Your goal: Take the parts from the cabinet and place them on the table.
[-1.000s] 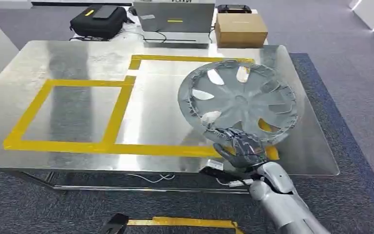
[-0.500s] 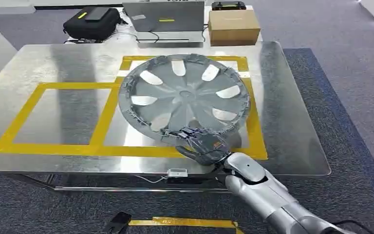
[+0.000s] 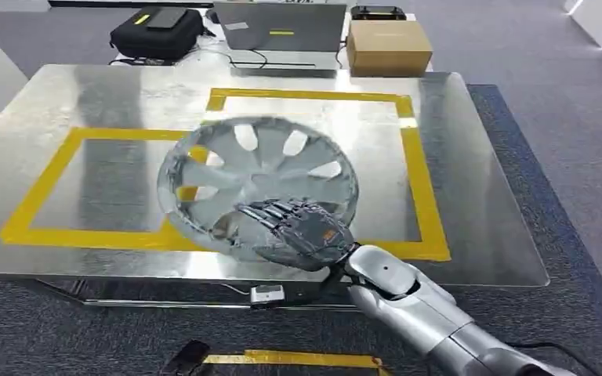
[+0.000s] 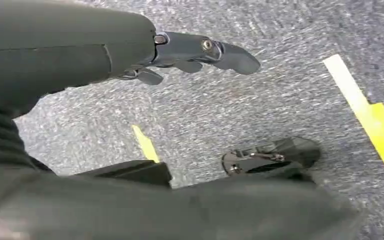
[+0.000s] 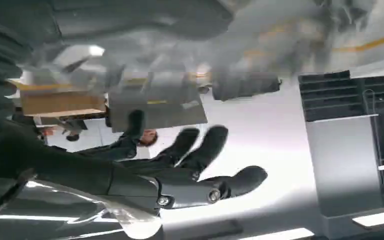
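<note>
Gripping hubcap (image 3: 259, 182), right hand (image 3: 302, 233) above table (image 3: 117, 102)

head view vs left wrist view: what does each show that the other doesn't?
Head view: the right hand holding a grey hubcap by its near rim over the steel table, which has yellow tape rectangles. Behind it are a laptop, a box and a black bag.

Left wrist view: the left hand, holding nothing, above the floor.

Both: grey carpet with yellow tape.
</note>
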Action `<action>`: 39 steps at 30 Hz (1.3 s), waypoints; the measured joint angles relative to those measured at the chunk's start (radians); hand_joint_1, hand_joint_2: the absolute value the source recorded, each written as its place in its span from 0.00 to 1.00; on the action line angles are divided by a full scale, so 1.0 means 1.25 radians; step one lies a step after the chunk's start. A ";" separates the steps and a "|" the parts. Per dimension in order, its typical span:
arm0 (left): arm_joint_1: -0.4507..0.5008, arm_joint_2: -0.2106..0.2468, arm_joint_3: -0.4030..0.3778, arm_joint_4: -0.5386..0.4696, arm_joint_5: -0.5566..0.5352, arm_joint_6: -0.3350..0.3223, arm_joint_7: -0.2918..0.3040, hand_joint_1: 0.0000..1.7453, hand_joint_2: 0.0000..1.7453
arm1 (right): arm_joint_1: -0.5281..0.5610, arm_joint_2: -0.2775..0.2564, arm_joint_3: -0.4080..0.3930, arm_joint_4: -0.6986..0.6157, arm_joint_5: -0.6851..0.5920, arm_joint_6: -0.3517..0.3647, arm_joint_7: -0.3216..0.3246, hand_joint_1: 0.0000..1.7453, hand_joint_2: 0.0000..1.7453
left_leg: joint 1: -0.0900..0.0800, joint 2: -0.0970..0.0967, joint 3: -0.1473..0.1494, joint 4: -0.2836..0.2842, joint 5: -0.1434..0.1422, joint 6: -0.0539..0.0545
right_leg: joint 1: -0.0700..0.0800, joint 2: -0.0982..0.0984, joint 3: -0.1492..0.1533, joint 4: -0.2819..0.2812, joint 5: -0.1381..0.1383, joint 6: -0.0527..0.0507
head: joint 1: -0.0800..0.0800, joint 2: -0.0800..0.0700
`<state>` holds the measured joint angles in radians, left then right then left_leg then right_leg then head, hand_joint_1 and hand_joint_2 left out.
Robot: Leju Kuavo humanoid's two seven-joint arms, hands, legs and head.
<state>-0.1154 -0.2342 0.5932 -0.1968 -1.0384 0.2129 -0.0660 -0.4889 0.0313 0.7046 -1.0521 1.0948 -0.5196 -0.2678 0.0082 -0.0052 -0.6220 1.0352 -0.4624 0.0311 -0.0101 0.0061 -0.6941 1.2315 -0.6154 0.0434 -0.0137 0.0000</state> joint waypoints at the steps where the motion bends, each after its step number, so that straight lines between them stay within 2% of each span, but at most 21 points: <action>1: 0.001 0.000 0.000 0.000 -0.001 0.002 0.000 0.00 0.00 | 0.003 -0.005 0.003 -0.005 0.000 0.000 0.005 0.00 0.00 | 0.000 0.000 0.000 0.000 -0.001 0.001 | 0.000 0.000 -0.031 0.058 -0.017 0.001 | 0.001 0.000; 3: 0.003 0.001 0.001 0.000 -0.001 0.004 0.000 0.00 0.00 | 0.009 -0.013 0.009 -0.011 0.000 0.000 0.008 0.00 0.00 | -0.001 -0.001 0.002 0.000 -0.001 0.001 | 0.000 0.000 -0.043 0.065 0.007 0.000 | 0.001 0.000; 6: 0.001 0.000 0.002 0.000 -0.005 0.001 -0.001 0.00 0.00 | 0.006 -0.017 0.016 -0.020 0.001 0.000 0.009 0.00 0.00 | -0.001 -0.002 0.006 0.001 -0.002 -0.001 | 0.001 0.000 0.044 -0.121 0.107 -0.010 | 0.001 0.000; 8: -0.001 0.000 0.002 0.000 -0.005 -0.001 -0.001 0.00 0.00 | 0.003 -0.017 0.020 -0.021 0.005 0.000 0.010 0.00 0.00 | -0.007 -0.002 0.002 0.005 -0.004 -0.008 | 0.003 0.001 0.073 -0.166 0.100 -0.014 | 0.000 0.000; 12: 0.000 0.000 0.002 0.000 -0.008 -0.002 0.000 0.00 0.00 | 0.005 -0.020 0.026 -0.023 0.008 -0.001 0.013 0.00 0.00 | -0.002 -0.001 0.000 0.006 -0.005 -0.025 | -0.001 0.000 0.073 -0.172 0.114 -0.031 | 0.001 0.000; 14: 0.000 0.000 0.002 0.000 -0.008 -0.006 0.003 0.00 0.00 | 0.005 -0.019 0.029 -0.023 0.009 -0.002 0.019 0.00 0.00 | -0.001 0.000 -0.019 0.070 -0.065 -0.035 | -0.001 -0.002 0.073 -0.172 0.117 -0.036 | -0.008 0.000; 16: 0.001 0.001 0.002 0.000 -0.008 -0.008 0.001 0.00 0.00 | 0.009 -0.020 0.033 -0.023 0.009 -0.002 0.020 0.00 0.00 | 0.001 0.000 -0.063 0.199 -0.133 -0.040 | 0.000 -0.005 0.069 -0.172 0.118 -0.038 | -0.007 0.000; 17: 0.002 0.001 0.002 0.000 -0.008 -0.009 0.000 0.00 0.00 | 0.013 -0.019 0.034 -0.023 0.009 -0.003 0.021 0.00 0.00 | 0.001 0.000 -0.072 0.234 -0.144 -0.041 | 0.000 -0.006 0.066 -0.172 0.121 -0.038 | -0.007 0.000; 19: 0.002 0.001 0.003 0.000 -0.007 -0.009 -0.001 0.00 0.00 | 0.020 -0.019 0.038 -0.023 0.005 -0.009 0.020 0.00 0.00 | 0.002 0.000 -0.038 0.192 -0.113 -0.040 | -0.001 -0.006 0.062 -0.172 0.125 -0.037 | -0.007 0.000; 21: 0.001 0.001 0.004 0.000 -0.007 -0.006 -0.002 0.00 0.00 | 0.025 -0.019 0.040 -0.023 0.001 -0.020 0.019 0.00 0.00 | 0.001 0.000 0.046 0.049 -0.054 -0.034 | -0.001 -0.005 0.061 -0.172 0.129 -0.033 | -0.007 0.000; 22: 0.000 0.001 0.004 0.000 -0.007 -0.006 -0.002 0.00 0.00 | 0.027 -0.019 0.040 -0.026 -0.001 -0.023 0.019 0.00 0.00 | 0.001 -0.001 0.077 -0.009 -0.054 -0.030 | 0.001 -0.005 0.060 -0.171 0.132 -0.029 | -0.007 0.000; 26: 0.002 0.000 0.005 0.000 -0.006 -0.006 -0.003 0.00 0.00 | 0.033 -0.019 0.044 -0.027 -0.001 -0.027 0.019 0.00 0.00 | -0.007 -0.002 0.068 -0.010 -0.039 -0.013 | 0.001 -0.006 0.054 -0.174 0.149 -0.008 | -0.005 0.000; 27: 0.002 -0.002 0.005 0.000 -0.006 -0.006 -0.003 0.00 0.00 | 0.033 -0.019 0.045 -0.027 -0.001 -0.028 0.019 0.00 0.00 | 0.000 0.001 0.065 -0.019 -0.027 -0.004 | -0.001 -0.005 0.048 -0.171 0.144 -0.003 | -0.006 0.000; 28: 0.000 -0.001 0.005 0.000 -0.006 -0.006 -0.003 0.00 0.00 | 0.033 -0.019 0.046 -0.027 -0.001 -0.028 0.019 0.00 0.00 | -0.002 0.003 0.057 -0.019 -0.020 0.001 | -0.001 -0.005 0.033 -0.155 0.114 0.000 | -0.004 0.000; 31: -0.001 -0.002 0.005 0.000 -0.006 -0.006 -0.003 0.00 0.00 | 0.036 -0.019 0.050 -0.027 -0.005 -0.031 0.018 0.00 0.00 | -0.003 0.005 0.030 -0.018 0.000 0.011 | -0.001 -0.005 -0.018 0.016 -0.003 0.005 | -0.002 0.000; 32: 0.000 -0.002 0.006 0.000 -0.006 -0.006 -0.003 0.00 0.00 | 0.040 -0.019 0.050 -0.027 -0.013 -0.035 0.015 0.00 0.00 | -0.004 0.005 0.020 -0.017 0.006 0.011 | -0.001 -0.005 -0.028 0.062 -0.020 0.006 | -0.001 0.000; 33: 0.000 -0.002 0.007 0.000 -0.006 -0.005 -0.004 0.00 0.00 | 0.047 -0.019 0.050 -0.027 -0.022 -0.042 0.007 0.00 0.00 | -0.004 0.005 0.010 -0.017 0.013 0.010 | -0.001 -0.005 -0.022 0.075 -0.015 0.005 | -0.002 0.000; 34: 0.000 -0.002 0.010 0.000 -0.006 -0.005 -0.004 0.00 0.00 | 0.057 -0.019 0.050 -0.033 -0.033 -0.051 0.002 0.00 0.00 | -0.005 0.005 0.001 -0.016 0.020 0.009 | -0.001 -0.005 0.004 0.051 0.009 0.004 | -0.001 0.000; 36: 0.001 -0.002 0.014 0.000 -0.005 -0.003 -0.004 0.00 0.00 | 0.076 -0.020 0.047 -0.052 -0.052 -0.071 -0.008 0.00 0.00 | -0.006 0.004 -0.013 -0.015 0.032 0.005 | 0.000 -0.005 0.093 -0.069 0.058 -0.003 | -0.001 0.000; 38: 0.002 -0.003 0.016 0.000 -0.005 -0.002 -0.004 0.00 0.00 | 0.099 -0.020 0.034 -0.086 -0.074 -0.097 -0.019 0.00 0.00 | -0.012 0.003 -0.020 -0.011 0.040 -0.002 | 0.004 -0.006 0.188 -0.195 0.047 -0.010 | 0.000 0.000; 39: 0.002 -0.004 0.017 0.000 -0.005 0.000 -0.004 0.00 0.00 | 0.115 -0.021 0.026 -0.104 -0.085 -0.111 -0.025 0.00 0.00 | -0.011 0.005 -0.022 -0.011 0.049 -0.007 | 0.003 -0.006 0.190 -0.207 0.043 -0.010 | -0.003 0.000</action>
<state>-0.1125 -0.2392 0.6142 -0.1968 -1.0449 0.2133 -0.0706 -0.3448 0.0053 0.7370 -1.1815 0.9883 -0.6581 -0.2987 -0.0054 0.0004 -0.6496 1.0209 -0.4018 0.0225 -0.0062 -0.0017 -0.4567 0.9732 -0.5619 0.0304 -0.0176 0.0000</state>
